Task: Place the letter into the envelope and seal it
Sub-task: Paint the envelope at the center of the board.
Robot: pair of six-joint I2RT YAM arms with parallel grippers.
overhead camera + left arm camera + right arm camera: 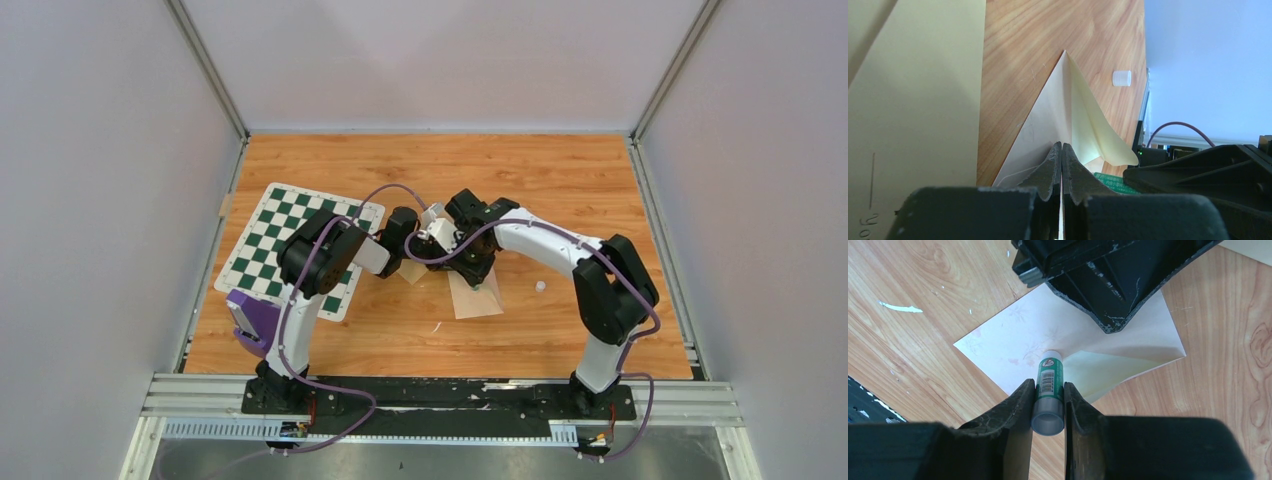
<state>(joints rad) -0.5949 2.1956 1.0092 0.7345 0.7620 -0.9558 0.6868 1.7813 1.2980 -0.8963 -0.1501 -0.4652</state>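
The envelope (1008,340) is pale with faint flower prints and lies on the wooden table, seen as a tan rectangle (478,300) in the top view. Its cream pointed flap (1083,115) is lifted off the table. My left gripper (1062,145) is shut with nothing between the jaws, its tips on the envelope beside the flap. My right gripper (1049,385) is shut on a green glue stick (1050,377). The stick's white tip touches the envelope beside the raised flap (1108,367). Both grippers meet at mid-table, left (447,252) and right (478,275). The letter shows at the left of the left wrist view.
The letter, a plain tan sheet (913,100) with some handwriting, lies close under the left wrist. A small white cap (540,286) sits right of the envelope. A green-and-white chequered mat (290,250) lies at the left, with a purple object (252,315) by its near corner.
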